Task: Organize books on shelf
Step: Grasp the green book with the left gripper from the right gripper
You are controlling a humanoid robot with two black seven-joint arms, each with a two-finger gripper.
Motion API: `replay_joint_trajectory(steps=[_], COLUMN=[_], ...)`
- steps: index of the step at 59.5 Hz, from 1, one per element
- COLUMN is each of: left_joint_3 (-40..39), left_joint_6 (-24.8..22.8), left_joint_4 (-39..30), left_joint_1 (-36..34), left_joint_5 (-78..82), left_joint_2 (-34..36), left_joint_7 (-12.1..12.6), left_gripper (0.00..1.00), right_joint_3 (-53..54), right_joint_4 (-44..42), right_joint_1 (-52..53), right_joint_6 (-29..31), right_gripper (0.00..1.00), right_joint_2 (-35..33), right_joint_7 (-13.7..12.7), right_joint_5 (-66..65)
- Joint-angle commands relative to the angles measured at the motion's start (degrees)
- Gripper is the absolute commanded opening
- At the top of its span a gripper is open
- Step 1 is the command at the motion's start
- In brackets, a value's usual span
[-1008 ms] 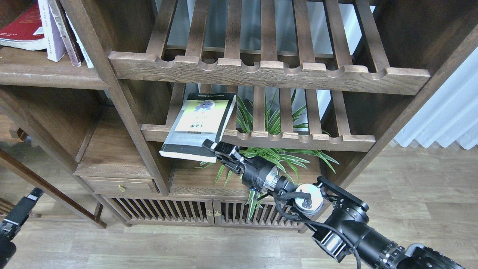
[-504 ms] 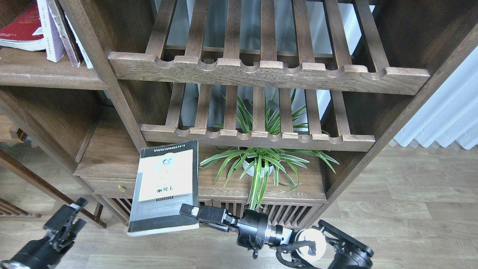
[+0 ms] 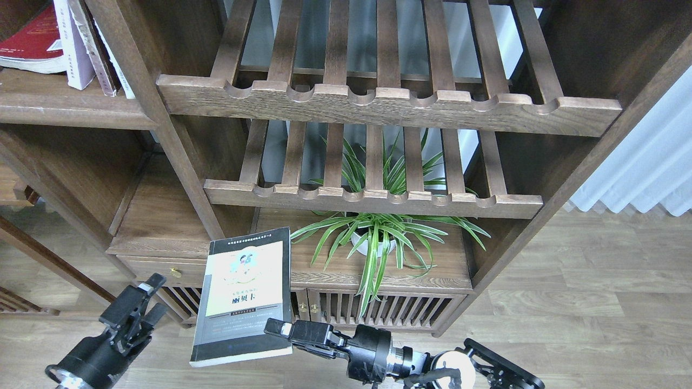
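My right gripper point(image 3: 282, 334) is shut on the lower right corner of the black-grey book point(image 3: 243, 294) with a yellow-green panel, holding it cover up in front of the low cabinet. My left gripper point(image 3: 145, 299) is open and empty, just left of the book and apart from it. The red book point(image 3: 30, 43) lies on the dark solid shelf point(image 3: 70, 105) at the top left. The white-lilac book point(image 3: 73, 46) stands beside it, with other upright books to its right.
Two slatted racks with notched front rails point(image 3: 378, 102) fill the middle. A green potted plant point(image 3: 373, 237) stands on the low cabinet top point(image 3: 438, 275). A drawer with a brass knob point(image 3: 174, 273) is left of it. White curtain at the right.
The right gripper pulled the black-grey book off the lower slatted rack and brought it down and left, in front of the cabinet. The left arm moved right towards the book.
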Motion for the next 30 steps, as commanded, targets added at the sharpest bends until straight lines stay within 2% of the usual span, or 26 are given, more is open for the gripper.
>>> replay_joint_trajectory(steps=[1, 6, 21, 30], left_joint_3=[3.2, 3.6, 6.9, 8.9], left_joint_6=[0.0, 0.0, 0.0, 0.0], left_joint_4=[-0.1, -0.2, -0.1, 0.0], left_joint_1=[-1.6, -2.1, -3.9, -4.8], left_joint_5=[0.0, 0.0, 0.0, 0.0], left_joint_2=[-0.8, -1.6, -2.4, -2.4], left_joint_7=[-0.1, -0.4, -3.4, -3.5], left_gripper=[0.99, 0.98, 0.91, 0.87], right_joint_3=[-0.1, -0.1, -0.1, -0.2], right_joint_4=[0.1, 0.2, 0.7, 0.8], right_joint_1=[-0.8, -1.4, -2.1, -2.8], right_joint_6=[0.0, 0.0, 0.0, 0.0], right_gripper=[0.04, 0.04, 0.04, 0.04], right_joint_2=[0.0, 0.0, 0.0, 0.0], right_joint_7=[0.0, 0.0, 0.0, 0.0], right_joint_5=[-1.9, -2.3, -2.5, -3.0])
